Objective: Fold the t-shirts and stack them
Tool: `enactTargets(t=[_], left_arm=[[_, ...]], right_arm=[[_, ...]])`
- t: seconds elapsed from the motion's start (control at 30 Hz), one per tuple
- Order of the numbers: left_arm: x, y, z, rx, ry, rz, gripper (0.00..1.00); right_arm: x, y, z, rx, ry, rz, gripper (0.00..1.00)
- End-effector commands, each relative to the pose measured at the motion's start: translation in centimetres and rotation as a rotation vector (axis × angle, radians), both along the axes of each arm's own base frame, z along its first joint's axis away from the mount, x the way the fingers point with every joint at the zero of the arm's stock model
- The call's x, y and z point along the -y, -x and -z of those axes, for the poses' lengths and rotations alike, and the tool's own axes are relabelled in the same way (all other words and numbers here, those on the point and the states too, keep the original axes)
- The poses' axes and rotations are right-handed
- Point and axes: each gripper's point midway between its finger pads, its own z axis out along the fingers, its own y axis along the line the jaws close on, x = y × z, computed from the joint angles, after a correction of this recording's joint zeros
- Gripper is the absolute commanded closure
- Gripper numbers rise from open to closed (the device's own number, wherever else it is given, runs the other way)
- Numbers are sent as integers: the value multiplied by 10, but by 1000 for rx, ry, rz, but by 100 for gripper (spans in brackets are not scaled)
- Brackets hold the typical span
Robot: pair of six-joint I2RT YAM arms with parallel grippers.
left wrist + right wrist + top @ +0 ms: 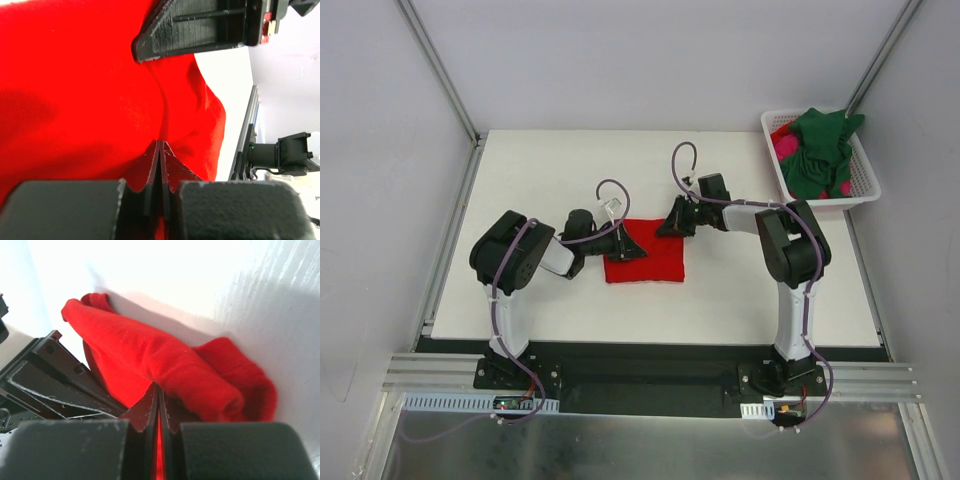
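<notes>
Red cloth lay near the middle of the white bench (550, 160): the red t-shirt (655, 262), folded to a rough rectangle and lying flat between the 2 arms. The left pincer (628, 248) rested on the left part of this shirt. Its fingers (150, 165) were pressed tightly together, and a thin strip of red showed between them, so it was clenched on the cloth. The right pincer (675, 218) was at the far right corner of the same shirt. Its fingers (170, 410) were also pressed together with a red line in the slit, so it was grasping the cloth too. In the right wrist view a thick rolled fold of the shirt rose just beyond the fingertips, and a bunched end lay against the bench at the right. The 2 pincers were near each other, each visible in the other's wrist camera.

At the far right corner of the bench stood a white slotted basket (868, 190). The green t-shirt (825, 150) was piled in it, crumpled, and the pink t-shirt (784, 148) showed beside and under it.
</notes>
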Motion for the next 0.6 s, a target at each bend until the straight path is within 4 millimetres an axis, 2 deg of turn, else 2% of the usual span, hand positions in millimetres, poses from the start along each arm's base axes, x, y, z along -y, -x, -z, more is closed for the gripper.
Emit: enactTargets(t=[0.0,0.3,0.4,0.57], left_arm=[[-12,25,17,-42,-62,36,100],[-13,26,17,-44,-65,41,100],[-11,24,16,-39,-61,45,100],[-6,16,8,-23,-44,48,100]], right_arm=[[7,-16,2,34,21,38,99],[24,-19,13,43,116,76,99],[26,-20,-2,88,120,67,99],[34,-10,-55,199,120,55,99]])
